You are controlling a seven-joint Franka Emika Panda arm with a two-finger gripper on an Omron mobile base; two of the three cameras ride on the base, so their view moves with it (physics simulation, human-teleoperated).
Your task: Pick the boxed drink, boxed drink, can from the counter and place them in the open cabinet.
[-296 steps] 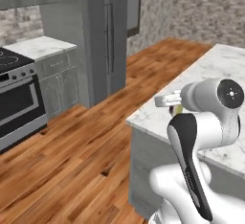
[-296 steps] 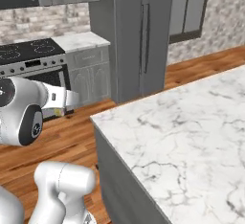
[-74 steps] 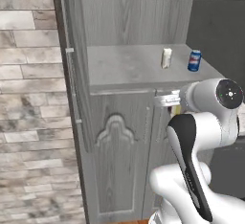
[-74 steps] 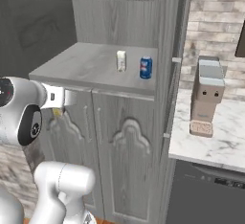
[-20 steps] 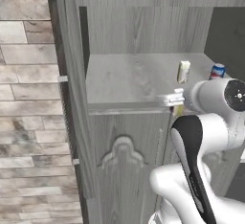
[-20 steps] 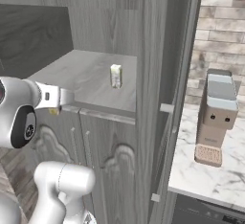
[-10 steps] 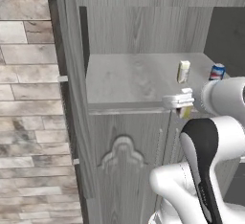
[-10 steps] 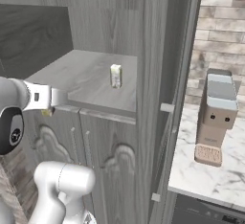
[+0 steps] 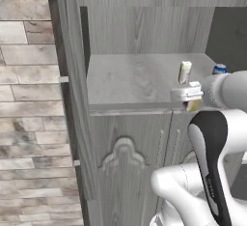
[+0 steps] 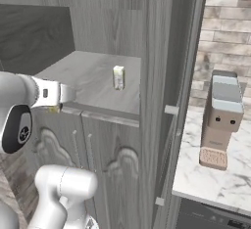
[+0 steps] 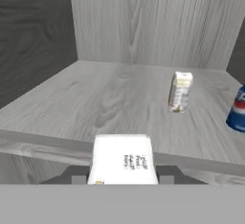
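One boxed drink [image 11: 124, 164] is held clamped in the gripper [image 11: 123, 174] at the shelf's front edge of the open cabinet [image 9: 130, 77]. Ahead to its right stand another boxed drink [image 11: 180, 92] and the can [image 11: 238, 109]. Since half a second ago, the gripper has been raised slightly.

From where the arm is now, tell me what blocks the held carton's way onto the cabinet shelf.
Nothing visible. The end effector holds the boxed drink at the shelf's front edge; bare shelf lies ahead. The other boxed drink and the can stand off to the right.
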